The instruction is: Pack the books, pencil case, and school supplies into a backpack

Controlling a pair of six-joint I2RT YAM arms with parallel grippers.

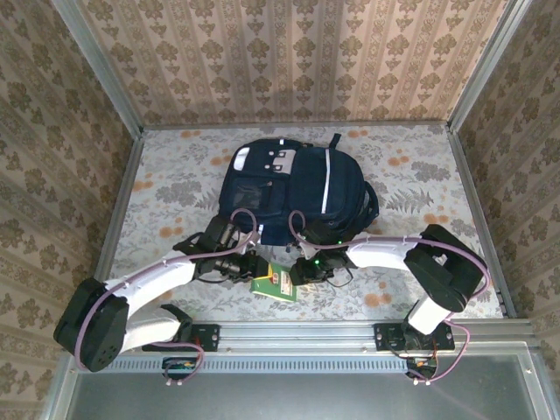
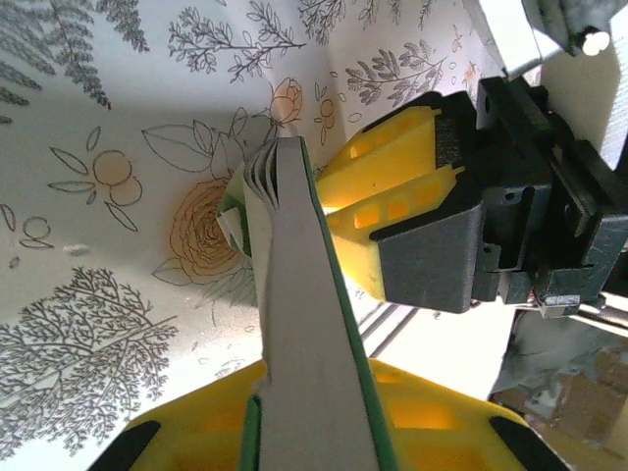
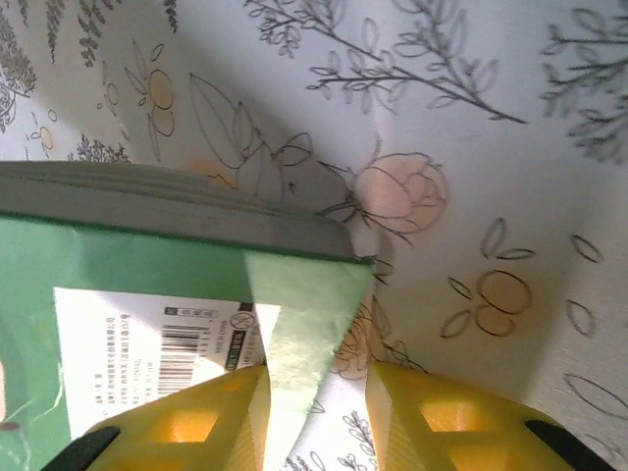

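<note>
The left claw [image 2: 314, 417] is clamped on the small green-and-white book [image 1: 276, 284], which sits just in front of the backpack [image 1: 293, 188] on the near part of the desk [image 1: 175, 184]. The right claw [image 3: 316, 417] stands parted around the book's folded cover corner.

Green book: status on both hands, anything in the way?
Left hand shut on green book, edge-on in its grip. Right hand open, cover corner loose in the gap. Book outside backpack, near side. No obstruction seen.

arms [image 1: 153, 280]: white shells, black joints | cables [image 1: 241, 213]: mauve | right hand [image 3: 316, 392]: yellow fingers [image 3: 461, 422]
</note>
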